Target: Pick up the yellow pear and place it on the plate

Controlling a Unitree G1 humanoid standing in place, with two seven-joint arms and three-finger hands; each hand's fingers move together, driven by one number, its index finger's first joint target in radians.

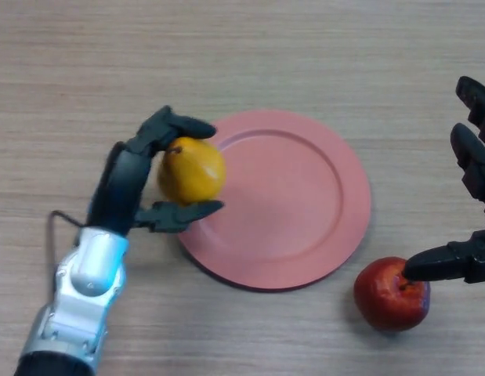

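The place looked like a test bench rather than a home: a bare, pale wood-grain table (250, 47) carried only a pink plate (305, 227) and a red apple (391, 296), laid out for a robot's black hands

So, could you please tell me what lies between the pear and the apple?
In the head view, the pink plate lies between the pear, held in the left hand, and the apple; past the plate's rim only bare table remains.
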